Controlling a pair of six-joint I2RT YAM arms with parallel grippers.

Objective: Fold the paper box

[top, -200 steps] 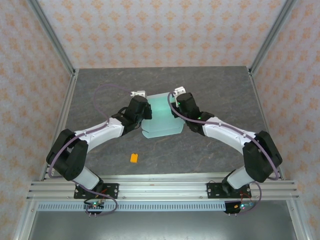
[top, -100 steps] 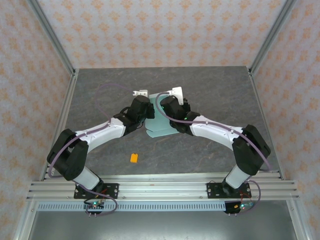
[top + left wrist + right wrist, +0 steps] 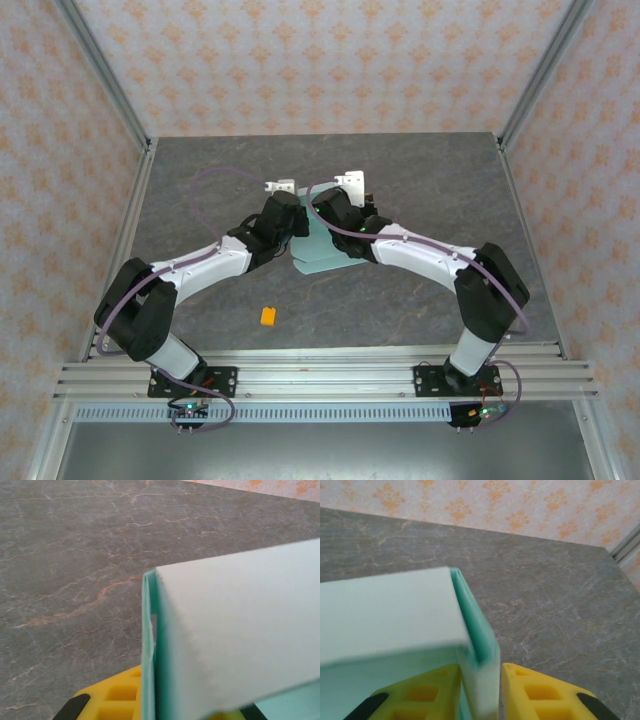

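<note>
I see the paper box (image 3: 322, 258), thin matte mint-teal card with crisp folded edges, at mid-table on the grey veined table (image 3: 440, 180). My left gripper (image 3: 150, 702) is clamped narrow on one upright wall. My right gripper (image 3: 481, 690) has its yellow ribbed pads opening on either side of another wall. Bare tabletop surrounds the box, and a small orange block (image 3: 268, 316) lies well apart.

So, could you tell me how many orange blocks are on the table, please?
1: a small orange block lies on the table near the front, left of centre, apart from the paper box. Others may be hidden under it.
</note>
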